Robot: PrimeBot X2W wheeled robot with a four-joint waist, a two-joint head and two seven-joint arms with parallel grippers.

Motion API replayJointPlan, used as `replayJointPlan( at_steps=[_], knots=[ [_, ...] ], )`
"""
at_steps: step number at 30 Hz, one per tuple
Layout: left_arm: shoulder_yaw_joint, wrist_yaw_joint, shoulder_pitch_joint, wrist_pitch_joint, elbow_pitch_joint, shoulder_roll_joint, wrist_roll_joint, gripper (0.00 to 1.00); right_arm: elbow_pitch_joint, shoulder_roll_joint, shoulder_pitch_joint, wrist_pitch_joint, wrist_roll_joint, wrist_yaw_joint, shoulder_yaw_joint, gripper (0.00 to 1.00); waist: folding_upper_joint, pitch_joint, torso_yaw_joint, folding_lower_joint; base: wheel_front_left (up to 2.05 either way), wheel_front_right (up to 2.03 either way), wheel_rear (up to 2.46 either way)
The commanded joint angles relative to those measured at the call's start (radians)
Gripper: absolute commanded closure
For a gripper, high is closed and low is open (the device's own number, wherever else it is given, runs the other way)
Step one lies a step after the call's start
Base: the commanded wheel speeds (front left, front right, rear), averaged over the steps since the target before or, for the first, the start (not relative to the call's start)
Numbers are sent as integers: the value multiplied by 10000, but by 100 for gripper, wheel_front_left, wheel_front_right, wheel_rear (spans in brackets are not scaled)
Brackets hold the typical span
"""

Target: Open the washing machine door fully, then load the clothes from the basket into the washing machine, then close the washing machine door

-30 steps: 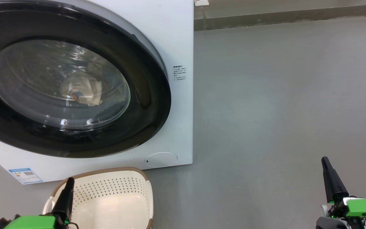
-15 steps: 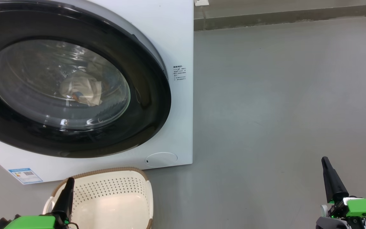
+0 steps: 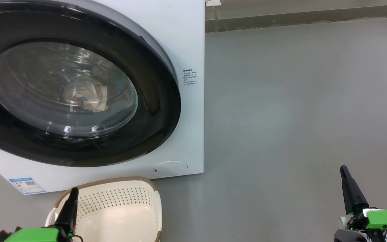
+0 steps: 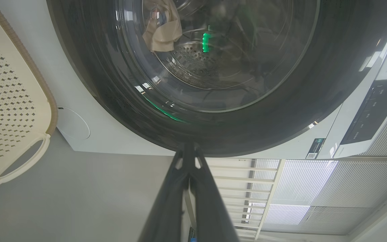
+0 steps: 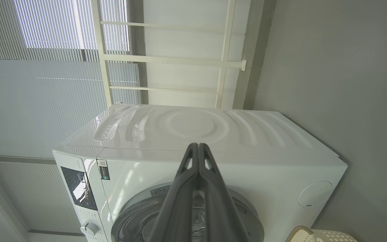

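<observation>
— End effectors first: is the left end effector (image 3: 73, 193) clenched or released, and the right end effector (image 3: 345, 174)?
— Both are clenched, fingers pressed together, grasping nothing. The left one hovers over the far-left rim of the basket (image 3: 113, 182). The right one hangs above bare floor (image 3: 297, 101), well apart from everything.
— Why parked so low?
— My guess is there's nothing to carry. What shows of the basket's inside is bare, and it sits on the floor just in front of the washing machine (image 3: 190, 37), below the small round hatch (image 3: 170, 168).
— And the clothes (image 3: 85, 95)?
— A pale bundle shows through the washing machine door (image 3: 161, 111), lying in the drum (image 4: 193, 64). That door sits flush against the front, so I judge it shut and the job about finished
</observation>
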Motion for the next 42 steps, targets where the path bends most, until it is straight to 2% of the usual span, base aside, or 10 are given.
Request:
replayJointPlan(
  at_steps=[1, 42],
  knots=[
    [345, -2, -456, 50, -202, 116, -71, 100, -299, -43, -427, 76, 121, 12, 184, 100, 0, 0, 0, 0, 0, 0, 0],
    [350, -1, -457, 55, -202, 112, -66, 100, -299, -41, -427, 77, 119, 12, 181, 100, 0, 0, 0, 0, 0, 0, 0]
  ],
)
